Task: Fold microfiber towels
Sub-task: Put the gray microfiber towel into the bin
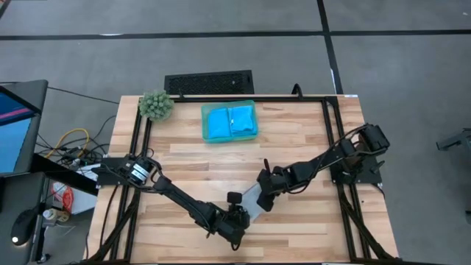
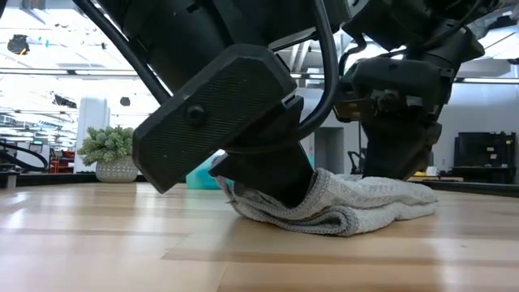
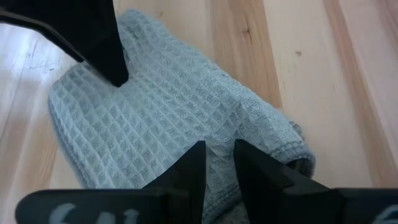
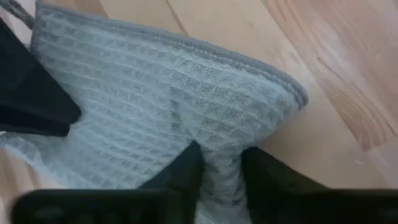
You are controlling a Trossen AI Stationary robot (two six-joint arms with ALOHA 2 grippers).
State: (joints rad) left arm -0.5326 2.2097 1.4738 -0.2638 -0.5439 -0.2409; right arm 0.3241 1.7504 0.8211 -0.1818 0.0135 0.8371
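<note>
Your left arm reaches diagonally from the table's left edge toward the front centre, where the left gripper (image 1: 237, 218) is lowered onto the light grey towel (image 1: 252, 199); its fingers (image 3: 194, 167) are nearly closed, pinching a ridge of the waffle-weave cloth between them. Your right arm stretches from the right edge toward the same spot, and the right gripper (image 1: 263, 197) bears down on the towel's opposite side, its fingers (image 4: 186, 165) likewise drawn in around a raised fold of fabric. The grey towel lies bunched on the wooden table (image 1: 309, 147) between both grippers. Farther back, a teal-green tray (image 1: 209, 110) contains two folded blue towels (image 1: 229, 123) side by side. A green plant ball (image 1: 156, 105) sits near the back left corner.
</note>
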